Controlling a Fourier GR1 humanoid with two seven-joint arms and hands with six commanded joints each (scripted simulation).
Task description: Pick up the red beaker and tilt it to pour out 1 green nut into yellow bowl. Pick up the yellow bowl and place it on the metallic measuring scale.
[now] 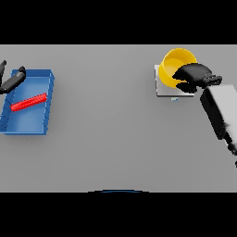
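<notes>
The round yellow bowl (173, 65) sits at the far right of the grey table (115, 139), and we find it over the flat, pale metallic measuring scale (162, 89), whose square plate shows along the bowl's left and lower edges. The bowl appears tilted, its open mouth turned toward the right; we cannot tell whether its base rests flat on the plate. We see nothing we can identify inside the bowl.

The robot's dark right hand (194, 74) is clamped on the bowl, its fingers curled over the right rim and reaching into the opening. The white and grey right arm (220, 111) runs from this hand down toward the right edge of the view.

Well apart, at the far left of the table, we note a shallow blue rectangular tray (32, 122). A long red object (28, 102) lies inside it on a diagonal; we cannot confirm that it is a beaker. The dark left hand (13, 81) shows above the tray's upper left corner, its fingers straight and spread
</notes>
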